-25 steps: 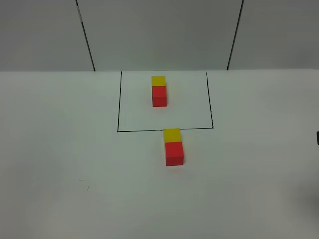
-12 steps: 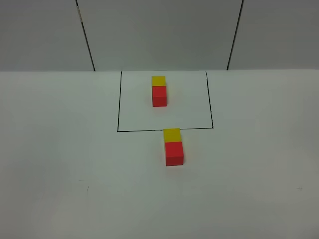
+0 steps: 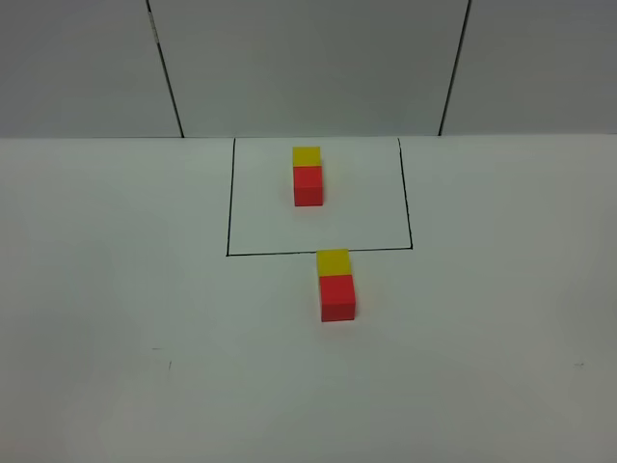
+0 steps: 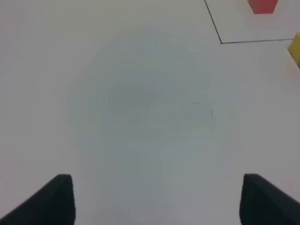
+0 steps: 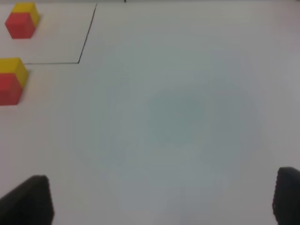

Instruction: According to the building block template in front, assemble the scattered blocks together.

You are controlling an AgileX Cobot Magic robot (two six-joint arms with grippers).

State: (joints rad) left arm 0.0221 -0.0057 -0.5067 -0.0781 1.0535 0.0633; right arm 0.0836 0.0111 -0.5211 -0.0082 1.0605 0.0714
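With both grippers, left (image 4: 157, 199) and right (image 5: 161, 199), spread wide and empty, yellow block (image 3: 334, 261) touches red block (image 3: 338, 297); any stray nudge could split them.

Scattered blocks (image 3: 336, 285) joined below template (image 3: 308, 177)

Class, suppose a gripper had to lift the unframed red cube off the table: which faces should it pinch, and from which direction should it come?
Probably from above, pinching the red cube's left and right faces. Its far face touches the yellow cube, so only the sides and near face are free. The faces are flat and upright, so they suit parallel fingers.
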